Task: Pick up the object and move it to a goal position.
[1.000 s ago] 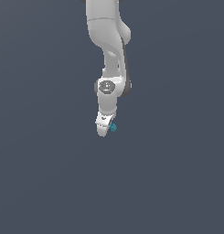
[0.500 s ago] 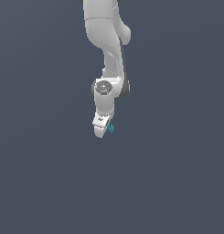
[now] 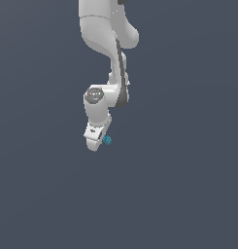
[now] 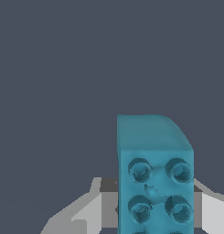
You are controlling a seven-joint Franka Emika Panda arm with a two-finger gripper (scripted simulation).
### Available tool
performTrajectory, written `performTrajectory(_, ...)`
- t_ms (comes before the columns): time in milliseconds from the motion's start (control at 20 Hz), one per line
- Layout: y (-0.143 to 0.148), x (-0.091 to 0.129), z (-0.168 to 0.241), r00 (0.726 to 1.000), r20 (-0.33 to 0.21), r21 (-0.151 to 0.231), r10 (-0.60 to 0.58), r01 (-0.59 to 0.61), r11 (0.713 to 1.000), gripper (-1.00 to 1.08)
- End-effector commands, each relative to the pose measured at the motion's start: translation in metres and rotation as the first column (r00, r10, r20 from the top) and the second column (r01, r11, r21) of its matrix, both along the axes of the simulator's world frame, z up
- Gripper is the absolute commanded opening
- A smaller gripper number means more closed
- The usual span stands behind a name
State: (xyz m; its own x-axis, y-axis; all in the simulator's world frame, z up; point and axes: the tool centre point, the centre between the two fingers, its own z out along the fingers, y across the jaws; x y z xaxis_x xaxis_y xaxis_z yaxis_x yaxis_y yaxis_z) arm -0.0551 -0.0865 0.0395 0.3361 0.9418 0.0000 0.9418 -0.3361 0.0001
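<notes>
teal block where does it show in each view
Exterior view: the teal block is a tiny speck at the tip of the gripper, near picture centre.
Wrist view: the block looms large, between the grey fingers.
Shared landmark: the gripper.

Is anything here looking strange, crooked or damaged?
Nothing looks damaged. In the wrist view the teal-blue block sits between the gripper fingers, off to one side rather than centred. In the exterior view it sticks out at that view's right of the fingertips.
</notes>
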Motion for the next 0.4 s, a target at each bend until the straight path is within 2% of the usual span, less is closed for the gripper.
performTrajectory(0, -0.0095, 0.0064, 0.0029, 1.000, 0.000, 0.000, 0.001, -0.001, 1.000, -1.00)
performTrajectory(350, -0.0164, 0.0119, 0.0042, 1.000, 0.000, 0.000, 0.001, -0.001, 1.000, -1.00)
